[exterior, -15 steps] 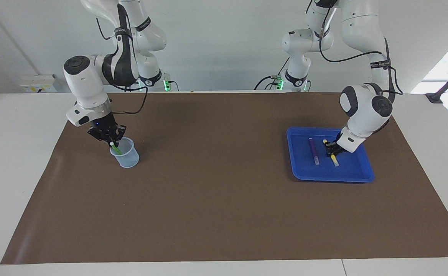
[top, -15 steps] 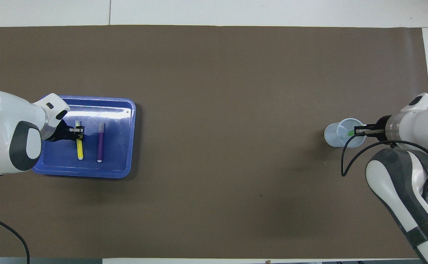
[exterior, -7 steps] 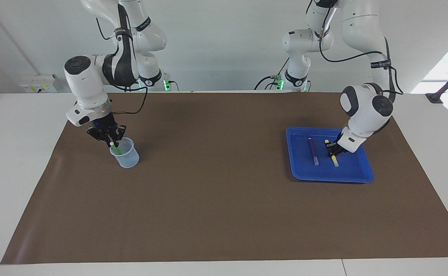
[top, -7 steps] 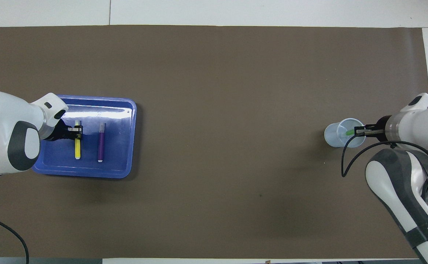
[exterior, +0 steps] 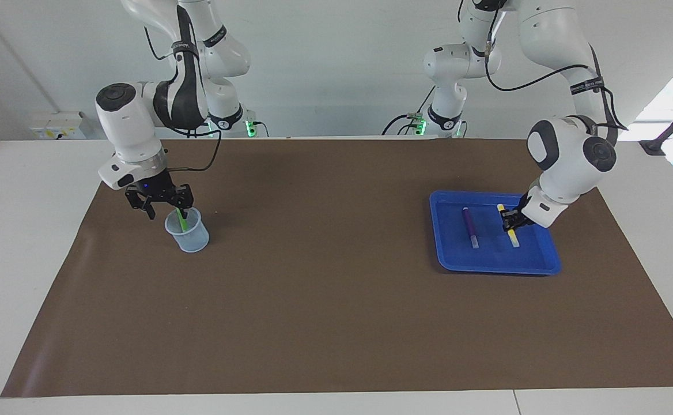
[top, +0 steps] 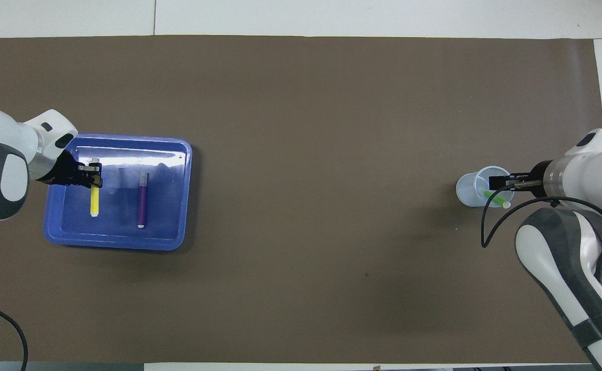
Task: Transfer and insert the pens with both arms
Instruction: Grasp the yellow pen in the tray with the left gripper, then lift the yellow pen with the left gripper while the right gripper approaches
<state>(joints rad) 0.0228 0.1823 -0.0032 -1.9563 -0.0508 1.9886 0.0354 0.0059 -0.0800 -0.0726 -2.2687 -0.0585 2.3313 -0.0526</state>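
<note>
Over the cup, right jaws spread, green pen released.

Right gripper has let go: fingers now spread above the cup, upper left of the facing view. Green pen has dropped in and leans on the rim, pale end sticking out in the overhead view.

Left gripper has risen a little, lifting the yellow pen.
</note>
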